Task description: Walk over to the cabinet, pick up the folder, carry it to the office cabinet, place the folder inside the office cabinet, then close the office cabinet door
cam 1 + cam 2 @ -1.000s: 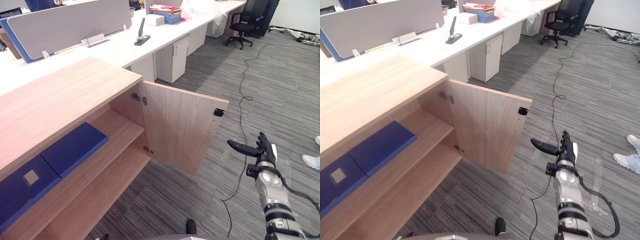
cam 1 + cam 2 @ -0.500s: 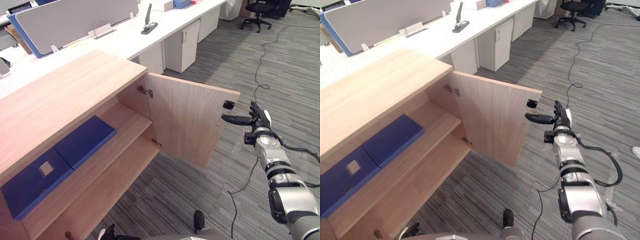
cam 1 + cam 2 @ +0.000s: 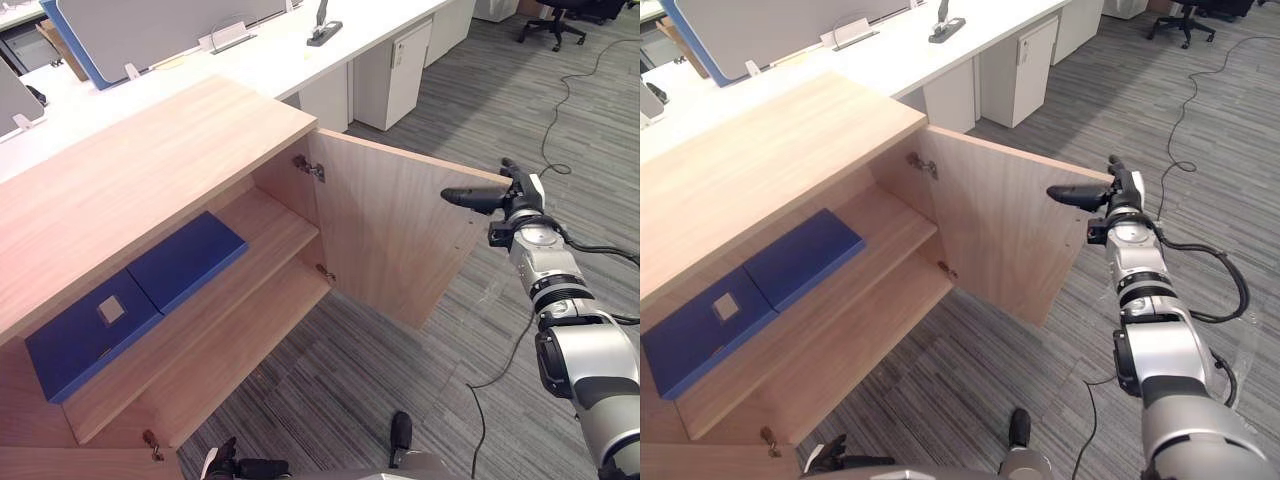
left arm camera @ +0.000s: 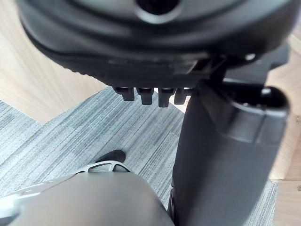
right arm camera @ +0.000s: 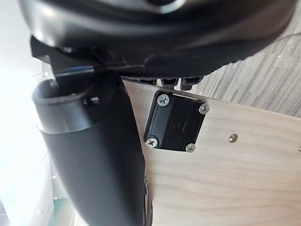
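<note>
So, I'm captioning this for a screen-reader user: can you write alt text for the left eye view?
The robot's right hand is at the free top corner of an open wooden cabinet door, thumb extended. Inside, a blue folder lies flat on the upper shelf.

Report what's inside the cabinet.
A labelled blue folder and a plain blue folder lie flat on the upper shelf. The lower shelf looks bare in front; its back is covered.

Blue folder point(image 3: 150, 295), light wood-grain cabinet point(image 3: 150, 160), grey striped carpet point(image 3: 330, 370)
</note>
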{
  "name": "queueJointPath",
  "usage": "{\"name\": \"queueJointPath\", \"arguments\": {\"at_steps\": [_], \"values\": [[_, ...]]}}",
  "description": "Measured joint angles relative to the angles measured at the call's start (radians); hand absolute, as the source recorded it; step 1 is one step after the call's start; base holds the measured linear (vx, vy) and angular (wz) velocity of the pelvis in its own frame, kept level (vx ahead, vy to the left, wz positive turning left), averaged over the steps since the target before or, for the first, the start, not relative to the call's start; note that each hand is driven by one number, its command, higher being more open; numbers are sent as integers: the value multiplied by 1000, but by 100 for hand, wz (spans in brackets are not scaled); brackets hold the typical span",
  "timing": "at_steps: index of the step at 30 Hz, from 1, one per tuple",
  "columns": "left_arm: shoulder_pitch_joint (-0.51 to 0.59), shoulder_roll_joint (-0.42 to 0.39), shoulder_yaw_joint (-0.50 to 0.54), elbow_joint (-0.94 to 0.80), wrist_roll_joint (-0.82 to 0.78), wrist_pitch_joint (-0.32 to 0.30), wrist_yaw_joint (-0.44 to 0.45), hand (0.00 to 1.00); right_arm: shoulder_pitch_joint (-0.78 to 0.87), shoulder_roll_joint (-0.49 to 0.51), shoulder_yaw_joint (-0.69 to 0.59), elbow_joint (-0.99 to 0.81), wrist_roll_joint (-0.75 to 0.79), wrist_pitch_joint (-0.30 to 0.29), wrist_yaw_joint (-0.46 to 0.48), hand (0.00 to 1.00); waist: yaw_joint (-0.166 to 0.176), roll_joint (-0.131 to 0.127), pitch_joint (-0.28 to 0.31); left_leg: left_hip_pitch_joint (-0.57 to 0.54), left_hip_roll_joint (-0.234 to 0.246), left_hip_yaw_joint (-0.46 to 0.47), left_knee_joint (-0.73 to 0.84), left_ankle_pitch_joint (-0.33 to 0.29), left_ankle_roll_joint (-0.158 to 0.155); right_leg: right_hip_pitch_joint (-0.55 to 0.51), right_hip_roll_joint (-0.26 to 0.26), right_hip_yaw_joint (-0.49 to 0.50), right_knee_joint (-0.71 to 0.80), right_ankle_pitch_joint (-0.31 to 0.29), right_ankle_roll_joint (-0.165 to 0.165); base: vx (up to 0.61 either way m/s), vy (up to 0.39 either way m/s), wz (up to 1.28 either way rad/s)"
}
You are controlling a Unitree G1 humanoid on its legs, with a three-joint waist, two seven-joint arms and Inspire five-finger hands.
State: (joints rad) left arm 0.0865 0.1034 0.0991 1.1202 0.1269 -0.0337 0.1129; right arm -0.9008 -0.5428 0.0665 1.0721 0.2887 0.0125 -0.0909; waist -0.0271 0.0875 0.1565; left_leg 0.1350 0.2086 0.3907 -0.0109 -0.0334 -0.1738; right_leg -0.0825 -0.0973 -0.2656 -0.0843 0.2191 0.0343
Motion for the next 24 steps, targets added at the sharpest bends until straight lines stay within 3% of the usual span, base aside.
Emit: {"name": "queueJointPath", "arguments": {"at_steps": [8,14,18,24], "values": [[-13,22,-84,1,5,2,-16,100,152,-57,227,-167,197,-24,153,100,-27,-7,6,5,15,1,11,-1,-5,6,16,5,0,-6,0,-51,9,-3],[-49,33,-136,0,41,1,-32,100,323,32,302,-167,188,-14,223,100,-25,-9,7,5,33,-13,17,-3,-7,10,35,2,0,-13,-9,-46,-5,0],[-66,31,-164,-9,41,-1,-34,100,363,73,464,-183,141,28,272,100,-23,-9,7,-10,33,-17,16,-1,-9,-4,36,1,0,-9,-11,-21,15,0],[-68,32,-162,-8,51,-4,-42,100,390,14,772,-446,145,54,375,100,-13,-11,5,-12,33,-21,14,1,-8,-5,38,2,0,-7,-16,-2,20,1]]}}
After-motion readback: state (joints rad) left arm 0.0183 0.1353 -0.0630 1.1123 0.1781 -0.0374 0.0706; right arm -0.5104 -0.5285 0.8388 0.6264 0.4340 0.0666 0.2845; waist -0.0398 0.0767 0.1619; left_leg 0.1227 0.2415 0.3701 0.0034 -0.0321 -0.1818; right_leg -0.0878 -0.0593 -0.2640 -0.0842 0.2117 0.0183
